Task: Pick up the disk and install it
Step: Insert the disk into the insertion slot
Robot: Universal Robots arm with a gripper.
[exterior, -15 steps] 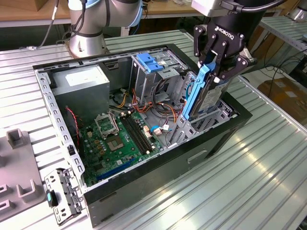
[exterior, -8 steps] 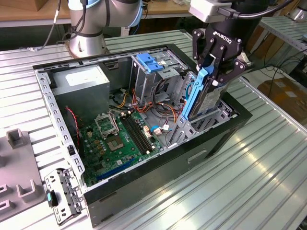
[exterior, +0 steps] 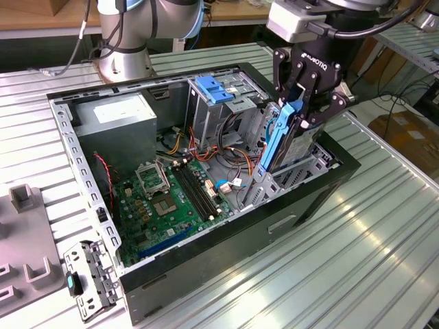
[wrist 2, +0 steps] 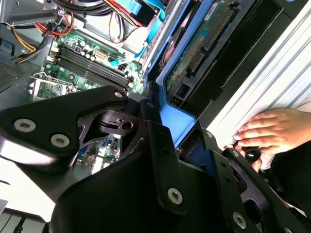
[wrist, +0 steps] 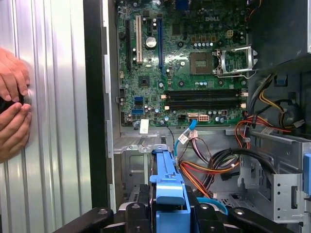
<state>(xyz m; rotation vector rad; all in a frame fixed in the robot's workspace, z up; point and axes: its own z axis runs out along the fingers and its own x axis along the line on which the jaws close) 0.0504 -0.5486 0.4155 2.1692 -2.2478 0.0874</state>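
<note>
Exterior view: fingers point(exterior: 335, 103) are clamping the disk point(exterior: 281, 137), which is standing on edge over the case point(exterior: 226, 253).
Nearest, the counter point(exterior: 357, 260) is carrying the open case, its motherboard point(exterior: 171, 205) lying exposed. Beyond that, the disk's lower end is reaching into the metal bay point(exterior: 264, 185) at the case's end on the exterior view's right. Farther back, a blue latch point(exterior: 214, 89) and a power supply point(exterior: 120, 116) are sitting. In the second wrist view, a person's hand point(wrist 2: 272, 128) is resting on the counter beside the case.
</note>
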